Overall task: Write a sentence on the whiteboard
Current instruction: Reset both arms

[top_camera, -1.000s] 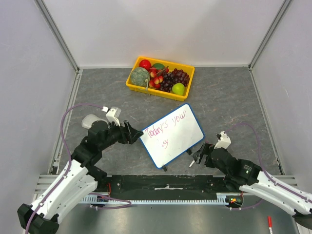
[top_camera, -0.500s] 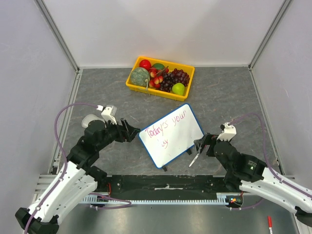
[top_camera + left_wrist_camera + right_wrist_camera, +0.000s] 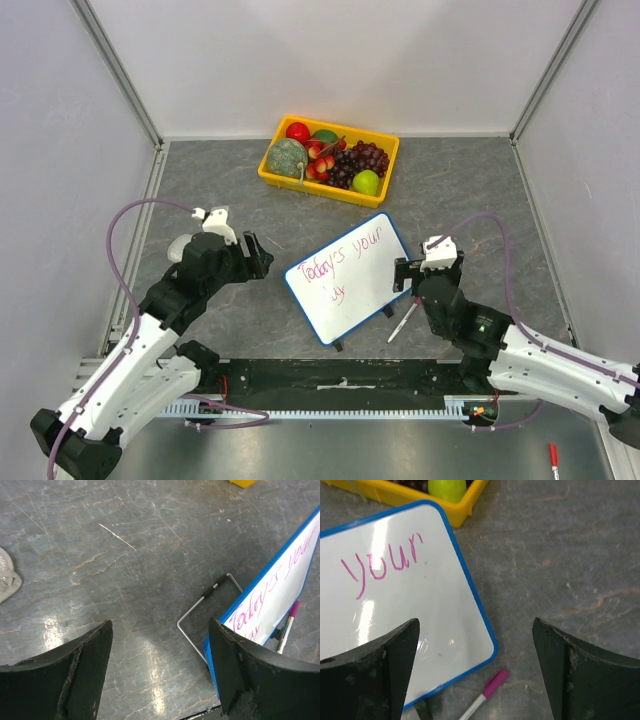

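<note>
My left jaws stand apart, empty, and so do my right jaws. Between the 2 lies the whiteboard (image 3: 365, 290) on the surface (image 3: 480, 200), its pink sentence (image 3: 340, 262) showing; a marker (image 3: 403, 322) lies loose just beside the right jaws.

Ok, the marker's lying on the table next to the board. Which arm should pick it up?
Right. The marker lies just off the whiteboard's right-hand edge, close to the open right gripper. The open left gripper sits on the far side of the board and would probably have to reach across it.
</note>
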Motion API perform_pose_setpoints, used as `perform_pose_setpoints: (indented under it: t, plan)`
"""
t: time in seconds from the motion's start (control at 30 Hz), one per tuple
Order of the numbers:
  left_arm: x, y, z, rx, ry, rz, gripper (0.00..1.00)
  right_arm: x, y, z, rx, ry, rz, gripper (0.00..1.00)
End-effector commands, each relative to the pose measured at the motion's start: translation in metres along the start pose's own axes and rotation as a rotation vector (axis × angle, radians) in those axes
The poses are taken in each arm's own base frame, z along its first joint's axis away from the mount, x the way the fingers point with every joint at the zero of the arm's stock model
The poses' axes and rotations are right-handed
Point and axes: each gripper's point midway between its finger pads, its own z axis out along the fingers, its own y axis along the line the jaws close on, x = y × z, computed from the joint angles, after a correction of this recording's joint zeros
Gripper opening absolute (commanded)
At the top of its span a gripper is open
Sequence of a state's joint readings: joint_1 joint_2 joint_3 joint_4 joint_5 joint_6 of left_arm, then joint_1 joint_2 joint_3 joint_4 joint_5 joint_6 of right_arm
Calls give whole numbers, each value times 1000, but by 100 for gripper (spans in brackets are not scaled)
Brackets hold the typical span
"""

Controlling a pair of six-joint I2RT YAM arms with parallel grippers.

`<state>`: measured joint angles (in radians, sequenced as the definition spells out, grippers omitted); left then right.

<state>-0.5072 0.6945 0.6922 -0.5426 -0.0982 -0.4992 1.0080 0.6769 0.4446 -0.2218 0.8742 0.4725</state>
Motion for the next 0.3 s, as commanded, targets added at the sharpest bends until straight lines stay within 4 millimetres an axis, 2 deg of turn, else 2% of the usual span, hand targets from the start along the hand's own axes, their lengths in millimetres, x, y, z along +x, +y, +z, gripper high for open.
perform_pose_setpoints:
  t: [0.0, 0.07, 0.13, 0.27]
  plan:
    - [-31, 7, -4, -74, -86, 49, 82, -50, -7, 3, 27, -241, -35, 98]
    - [-34, 12, 0, -105, -101, 55, 83, -58, -23, 7, 88, -292, -1, 98]
    - [-35, 13, 5, -111, -112, 58, 83, -59, -40, 18, 138, -309, 11, 98]
    - [-36, 14, 19, -113, -134, 72, 83, -40, -86, 53, 256, -233, 24, 98]
